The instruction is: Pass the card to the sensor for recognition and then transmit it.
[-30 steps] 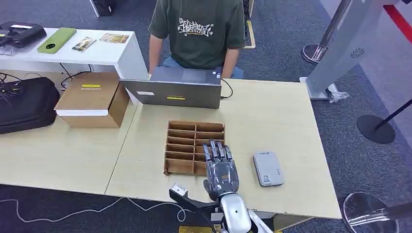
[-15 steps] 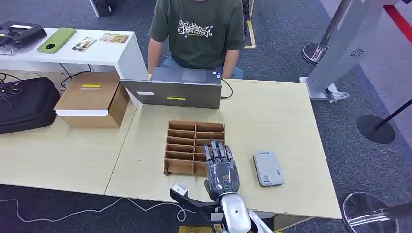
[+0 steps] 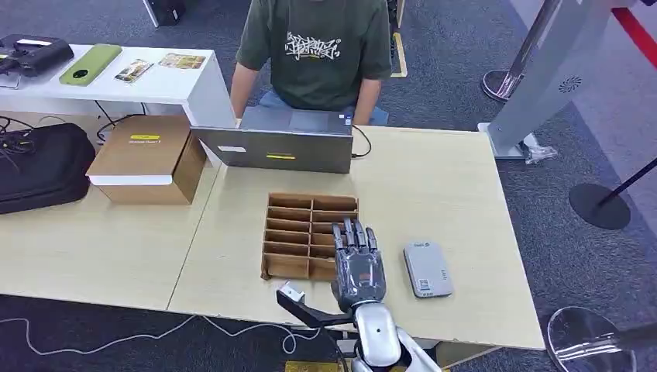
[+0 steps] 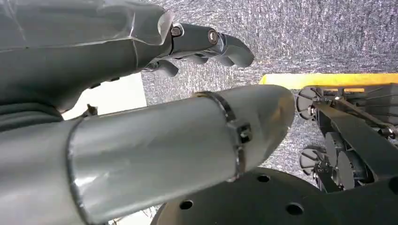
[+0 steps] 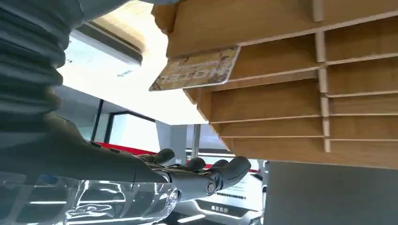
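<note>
our right hand [image 3: 357, 267], fingers apart and empty, hovers over the brown slotted cardboard rack [image 3: 298, 232]; a printed card [image 5: 197, 70], lettering unreadable, pokes from a slot; the grey sensor box [image 3: 428, 269] lies right on the pale wooden table [image 3: 434, 186]; our left hand [image 4: 141, 51], its grasp we cannot tell, hangs over grey carpet [image 4: 305, 37].

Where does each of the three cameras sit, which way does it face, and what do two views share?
Head view: high on the robot, looking down at the table; right hand over the wooden slotted rack.
Left wrist view: behind the hanging left hand, facing carpet.
Right wrist view: behind the right hand, facing the rack and a card.
Head and right wrist views share the rack and right hand.
</note>
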Controlling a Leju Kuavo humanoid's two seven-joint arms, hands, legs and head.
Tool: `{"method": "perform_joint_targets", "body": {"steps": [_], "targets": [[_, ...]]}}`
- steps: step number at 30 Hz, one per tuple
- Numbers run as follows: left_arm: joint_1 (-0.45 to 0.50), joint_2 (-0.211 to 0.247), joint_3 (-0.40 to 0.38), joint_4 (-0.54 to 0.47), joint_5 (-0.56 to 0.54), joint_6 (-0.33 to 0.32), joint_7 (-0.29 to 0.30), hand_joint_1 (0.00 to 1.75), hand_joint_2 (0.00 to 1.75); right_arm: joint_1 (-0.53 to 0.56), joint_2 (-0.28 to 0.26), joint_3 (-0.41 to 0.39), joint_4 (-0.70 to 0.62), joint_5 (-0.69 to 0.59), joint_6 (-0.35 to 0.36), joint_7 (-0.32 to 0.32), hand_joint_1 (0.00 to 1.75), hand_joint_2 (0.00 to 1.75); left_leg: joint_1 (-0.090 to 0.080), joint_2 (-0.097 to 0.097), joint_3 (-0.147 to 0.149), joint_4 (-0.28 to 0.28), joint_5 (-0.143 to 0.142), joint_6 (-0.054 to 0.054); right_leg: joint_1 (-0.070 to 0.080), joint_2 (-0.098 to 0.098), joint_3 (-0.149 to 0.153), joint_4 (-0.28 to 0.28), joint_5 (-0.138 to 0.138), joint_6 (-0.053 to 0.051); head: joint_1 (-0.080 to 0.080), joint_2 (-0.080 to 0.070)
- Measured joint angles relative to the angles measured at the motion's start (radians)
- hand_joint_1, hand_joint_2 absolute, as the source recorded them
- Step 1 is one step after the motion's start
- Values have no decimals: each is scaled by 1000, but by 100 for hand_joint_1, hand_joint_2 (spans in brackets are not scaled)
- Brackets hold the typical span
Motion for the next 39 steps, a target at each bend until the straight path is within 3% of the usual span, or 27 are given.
{"method": "perform_joint_targets", "body": {"steps": [39], "targets": [[-6,0,0,7,3,2,0,0,0,32,-24,-13,-42,0,16,17,0,175,0,0,0,0,0,0,0,0,0,0,0,0,0,0]]}}
